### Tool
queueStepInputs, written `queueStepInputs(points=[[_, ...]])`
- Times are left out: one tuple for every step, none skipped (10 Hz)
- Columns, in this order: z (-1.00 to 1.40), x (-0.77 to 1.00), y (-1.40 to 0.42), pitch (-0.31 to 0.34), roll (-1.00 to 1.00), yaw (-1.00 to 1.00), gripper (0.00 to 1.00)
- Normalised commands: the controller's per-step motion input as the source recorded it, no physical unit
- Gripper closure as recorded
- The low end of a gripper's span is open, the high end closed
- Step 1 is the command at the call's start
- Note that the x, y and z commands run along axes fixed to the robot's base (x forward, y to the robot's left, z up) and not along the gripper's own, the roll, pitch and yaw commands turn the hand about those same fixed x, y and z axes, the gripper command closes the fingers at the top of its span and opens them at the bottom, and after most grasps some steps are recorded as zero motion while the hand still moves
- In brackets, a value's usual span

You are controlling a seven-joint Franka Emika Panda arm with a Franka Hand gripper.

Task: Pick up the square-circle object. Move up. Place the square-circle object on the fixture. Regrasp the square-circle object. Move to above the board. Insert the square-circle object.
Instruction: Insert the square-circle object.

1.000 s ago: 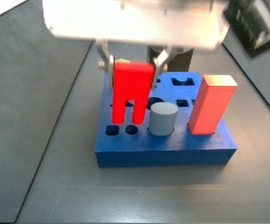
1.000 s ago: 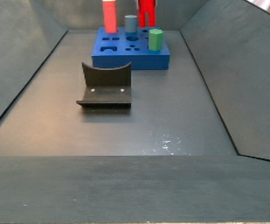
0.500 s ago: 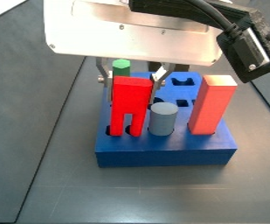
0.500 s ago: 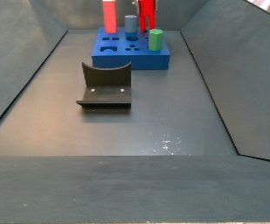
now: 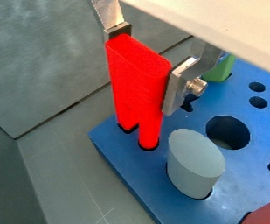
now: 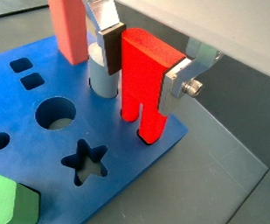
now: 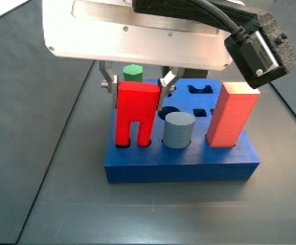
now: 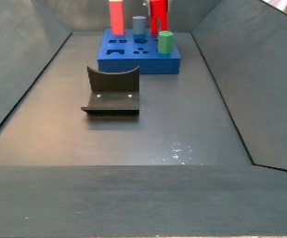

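Over the board's near corner, the square-circle object stands upright with its two legs in holes, pinched by the gripper. A grey cylinder stands just beside it; the fixture sits apart.

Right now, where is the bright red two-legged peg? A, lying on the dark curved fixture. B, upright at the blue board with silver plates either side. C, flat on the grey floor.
B: the bright red two-legged peg stands upright, its legs entering holes in the blue board, with the gripper jaws flanking it.
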Motion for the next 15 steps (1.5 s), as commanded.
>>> queueStepInputs(points=[[-0.25,-0.01,-0.06,-0.004,0.00,0.00,1.00],[-0.36,0.00,-0.13,-0.014,0.00,0.00,1.00],[0.00,0.00,0.02,0.000,0.00,0.00,1.00],[-0.02,0.00,0.16,-0.040,-0.11,0.00,1.00],[-0.05,0.00,0.05,-0.223,-0.19,-0.18,1.00],[-0.11,-0.05,0.00,-0.306,-0.14,-0.18,1.00],[0.00,-0.08,0.00,-0.120,0.00,0.00,1.00],[0.00,-0.01,0.00,-0.014,0.00,0.00,1.00],[-0.02,-0.03,0.00,-0.047,0.00,0.00,1.00],[-0.31,-0.28,0.00,-0.147,0.00,0.00,1.00],[-0.14,-0.39,0.35,-0.189,-0.10,0.01,1.00],[0.00,-0.35,0.35,-0.194,-0.15,0.03,1.00],[-0.04,-0.17,0.00,-0.107,0.00,0.00,1.00],[-0.45,-0.32,-0.16,-0.157,0.06,-0.06,1.00],[-0.85,-0.40,-0.29,-0.173,0.13,-0.10,1.00]])
